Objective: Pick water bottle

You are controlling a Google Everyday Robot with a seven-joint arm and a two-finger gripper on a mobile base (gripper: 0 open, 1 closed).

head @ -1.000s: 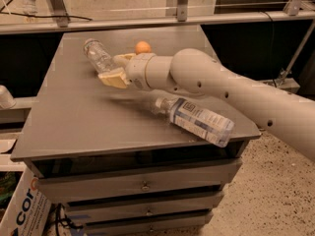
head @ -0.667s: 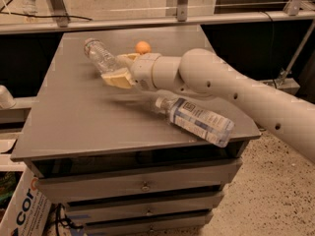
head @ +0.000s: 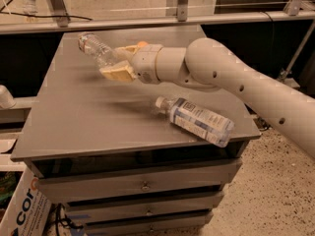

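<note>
The water bottle (head: 93,46) is small, slim and clear with ribbed sides. It lies tilted at the back left of the grey cabinet top (head: 83,117), base end pointing back and left. My gripper (head: 110,61) reaches in from the right, its beige fingers (head: 117,73) closed on the bottle's near end. The bottle appears lifted slightly off the surface.
A bigger bottle (head: 197,120) with a white-and-blue label and white cap lies on its side near the front right edge. A small orange object (head: 141,44) peeks out behind my wrist. Drawers sit below the top. A metal rail (head: 147,21) runs along the back.
My gripper has closed on the water bottle's end and moved slightly up and back, taking the bottle with it. The bigger bottle has not moved.
</note>
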